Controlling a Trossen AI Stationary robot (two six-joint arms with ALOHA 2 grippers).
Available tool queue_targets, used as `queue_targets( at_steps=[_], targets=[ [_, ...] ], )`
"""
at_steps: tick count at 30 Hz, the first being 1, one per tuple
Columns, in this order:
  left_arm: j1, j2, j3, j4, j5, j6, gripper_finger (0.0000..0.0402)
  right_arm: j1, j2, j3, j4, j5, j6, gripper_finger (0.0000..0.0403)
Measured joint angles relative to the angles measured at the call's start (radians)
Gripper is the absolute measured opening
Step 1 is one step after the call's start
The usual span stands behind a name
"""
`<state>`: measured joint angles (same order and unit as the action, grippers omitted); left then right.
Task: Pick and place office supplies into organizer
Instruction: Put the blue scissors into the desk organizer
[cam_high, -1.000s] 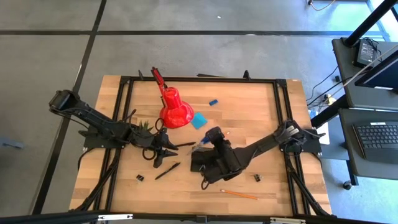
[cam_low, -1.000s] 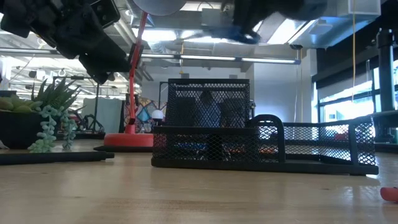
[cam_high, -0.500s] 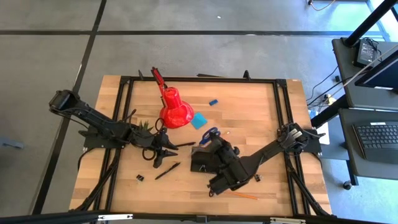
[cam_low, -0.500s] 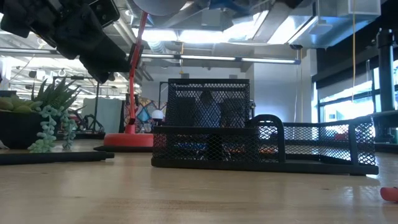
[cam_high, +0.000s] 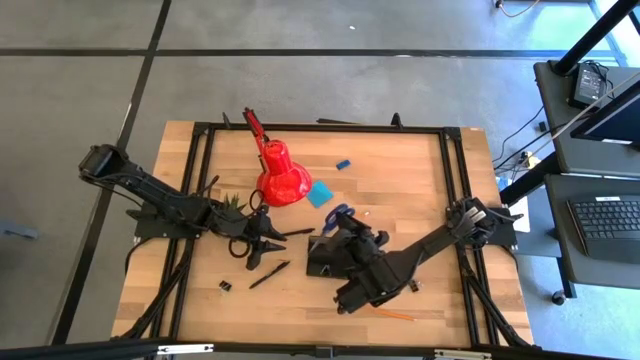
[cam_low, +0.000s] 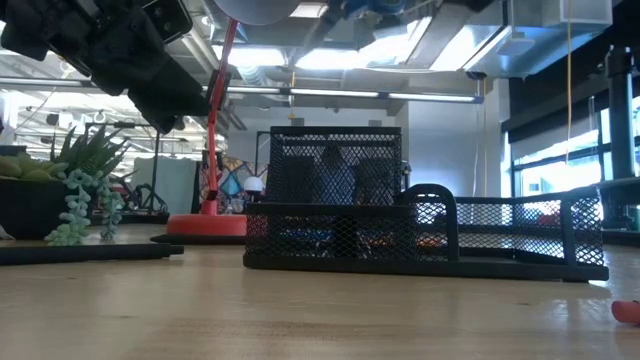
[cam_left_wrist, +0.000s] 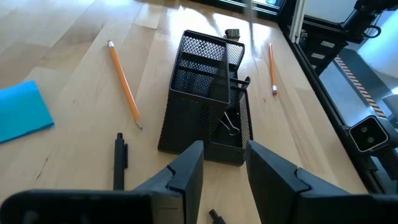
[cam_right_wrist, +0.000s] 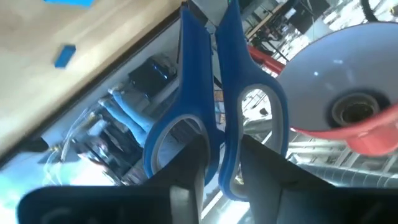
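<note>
The blue-handled scissors (cam_right_wrist: 211, 93) are lifted above the table, with my right gripper (cam_right_wrist: 224, 174) shut on them over the black mesh organizer (cam_high: 318, 262); their blue handles (cam_high: 340, 212) show past the gripper in the high view. My left gripper (cam_left_wrist: 224, 168) hangs open with nothing in it, left of the organizer (cam_left_wrist: 208, 99), which holds a binder clip (cam_left_wrist: 231, 124). Two orange pencils (cam_left_wrist: 124, 81) (cam_left_wrist: 272, 68), a black pen (cam_left_wrist: 119, 162) and the light-blue note pad (cam_high: 320, 193) lie flat on the table. The small blue eraser (cam_high: 343, 164) lies farther back. My right gripper pinches the scissors between its two fingers (cam_right_wrist: 193, 165) at the handle loops (cam_right_wrist: 229, 163). The fingers lie along the scissors, which stick out ahead of them. The scissors are lifted clear of the table and the organizer. The blades' tips show over the organizer.
A red desk lamp (cam_high: 280, 178) stands at the back left of centre, and a small green plant (cam_high: 232, 203) beside my left arm. Black pens (cam_high: 270, 273) (cam_high: 298, 232), binder clips (cam_high: 225, 286) (cam_high: 412, 286) and a pencil (cam_high: 385, 313) lie near the front.
My right gripper has rolled about its own axis and shifted a little toward the near edge. The scissors have turned with it and risen to the top of the low view, staying held and clear of the table.
</note>
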<state>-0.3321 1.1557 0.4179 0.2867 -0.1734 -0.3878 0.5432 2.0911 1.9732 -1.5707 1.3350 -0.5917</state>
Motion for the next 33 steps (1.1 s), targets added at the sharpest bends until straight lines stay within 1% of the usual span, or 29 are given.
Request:
queue_targets(
  at_steps=[4, 6, 9, 12, 15, 19, 24, 31, 33],
  targets=[
    [0.000, 0.000, 0.000, 0.000, 0.000, -0.001, 0.0114, -0.010, 0.000, 0.000, 0.000, 0.000, -0.118, 0.0086],
    [0.000, 0.000, 0.000, 0.000, 0.000, -0.001, 0.0114, -0.011, 0.000, 0.000, 0.000, -0.005, -0.144, 0.0086],
    [0.000, 0.000, 0.000, 0.000, 0.000, 0.004, 0.0114, -0.015, 0.000, -0.001, 0.000, -0.028, -0.146, 0.0086],
    [0.000, 0.000, 0.000, 0.000, 0.000, 0.005, 0.0114, -0.021, 0.000, -0.013, 0.006, -0.030, -0.140, 0.0086],
    [0.000, 0.000, 0.000, 0.000, 0.000, 0.005, 0.0114, -0.027, 0.001, -0.073, 0.007, -0.037, -0.147, 0.0086],
    [0.000, 0.000, 0.000, 0.000, 0.000, 0.006, 0.0114, -0.026, 0.001, -0.172, 0.006, -0.015, -0.144, 0.0086],
    [0.000, 0.000, 0.000, 0.000, 0.000, 0.007, 0.0114, -0.022, 0.002, -0.243, 0.012, -0.006, -0.120, 0.0086],
    [0.000, 0.000, 0.000, 0.000, 0.000, 0.008, 0.0114, -0.017, 0.003, -0.258, 0.026, -0.008, -0.123, 0.0086],
    [0.000, 0.000, 0.000, 0.000, 0.000, 0.008, 0.0114, -0.015, 0.003, -0.258, 0.051, -0.008, -0.148, 0.0086]
  ],
)
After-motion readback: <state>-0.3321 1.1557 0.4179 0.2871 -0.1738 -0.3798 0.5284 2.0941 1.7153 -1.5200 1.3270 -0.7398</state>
